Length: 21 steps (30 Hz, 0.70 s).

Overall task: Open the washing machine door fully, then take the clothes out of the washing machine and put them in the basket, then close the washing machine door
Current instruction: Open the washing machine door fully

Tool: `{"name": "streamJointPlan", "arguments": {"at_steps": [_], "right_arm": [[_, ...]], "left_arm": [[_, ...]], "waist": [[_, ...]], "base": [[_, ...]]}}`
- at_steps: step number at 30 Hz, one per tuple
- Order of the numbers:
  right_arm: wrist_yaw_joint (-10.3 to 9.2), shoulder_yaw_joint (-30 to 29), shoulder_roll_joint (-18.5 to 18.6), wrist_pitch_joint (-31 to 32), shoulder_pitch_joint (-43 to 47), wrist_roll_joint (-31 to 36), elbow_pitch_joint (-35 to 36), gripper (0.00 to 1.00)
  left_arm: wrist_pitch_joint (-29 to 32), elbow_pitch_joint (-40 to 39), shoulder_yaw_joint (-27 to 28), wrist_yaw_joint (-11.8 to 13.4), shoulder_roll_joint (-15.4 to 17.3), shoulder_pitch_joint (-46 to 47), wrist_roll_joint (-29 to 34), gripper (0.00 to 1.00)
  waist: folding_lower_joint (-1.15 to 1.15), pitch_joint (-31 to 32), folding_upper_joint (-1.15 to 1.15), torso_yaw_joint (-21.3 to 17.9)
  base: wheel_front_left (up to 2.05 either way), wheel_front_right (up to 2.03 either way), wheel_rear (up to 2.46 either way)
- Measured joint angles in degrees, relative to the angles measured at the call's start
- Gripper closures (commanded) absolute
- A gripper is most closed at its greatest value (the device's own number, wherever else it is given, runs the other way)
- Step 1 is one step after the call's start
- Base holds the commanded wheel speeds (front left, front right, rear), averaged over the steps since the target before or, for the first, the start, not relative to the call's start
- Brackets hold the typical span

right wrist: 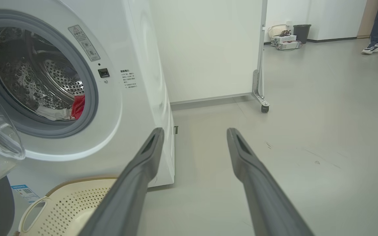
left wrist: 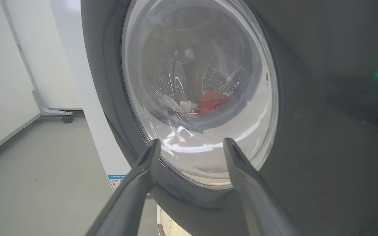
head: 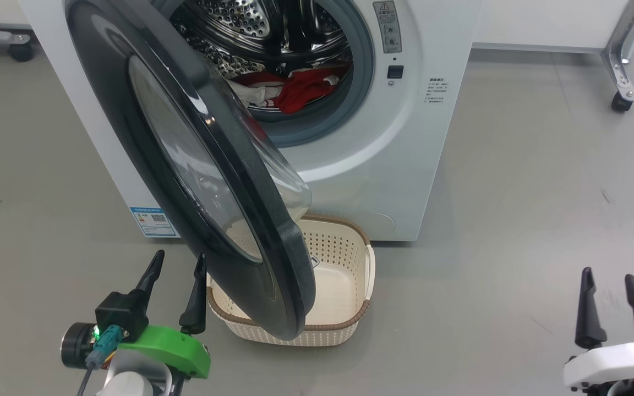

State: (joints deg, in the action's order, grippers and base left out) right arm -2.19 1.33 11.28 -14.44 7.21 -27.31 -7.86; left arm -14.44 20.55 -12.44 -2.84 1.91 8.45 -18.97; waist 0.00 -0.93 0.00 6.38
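Note:
The white washing machine (head: 383,165) stands ahead with its round black door (head: 146,143) swung partly open over the basket. Red and white clothes (head: 300,88) lie in the steel drum; they also show through the door glass (left wrist: 199,98) as clothes (left wrist: 210,101), and as clothes (right wrist: 77,106) in the right wrist view. The cream basket (head: 364,264) sits on the floor before the machine, half hidden by the door. My left gripper (head: 179,263) is open, just left of the door's lower edge, fingers facing its outer face. My right gripper (head: 608,280) is open at the lower right, holding nothing.
Grey floor spreads to the right of the machine. A wheeled panel leg (head: 622,82) stands at the back right, another castor (head: 20,50) at the back left. A person's feet (right wrist: 377,48) and a bin (right wrist: 302,32) show far off.

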Motion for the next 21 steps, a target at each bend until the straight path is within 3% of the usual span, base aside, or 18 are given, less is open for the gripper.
{"name": "streamJointPlan", "arguments": {"at_steps": [21], "right_arm": [[-0.93, 3.16, -3.39, 0.0, 0.65, 3.97, -2.09, 0.0]], "left_arm": [[0.0, 0.67, 0.19, 0.0, 0.0, -0.32, 0.01, 0.0]], "waist": [[0.0, 0.5, 0.0, -0.28]], "base": [[0.0, 0.0, 0.0]]}}
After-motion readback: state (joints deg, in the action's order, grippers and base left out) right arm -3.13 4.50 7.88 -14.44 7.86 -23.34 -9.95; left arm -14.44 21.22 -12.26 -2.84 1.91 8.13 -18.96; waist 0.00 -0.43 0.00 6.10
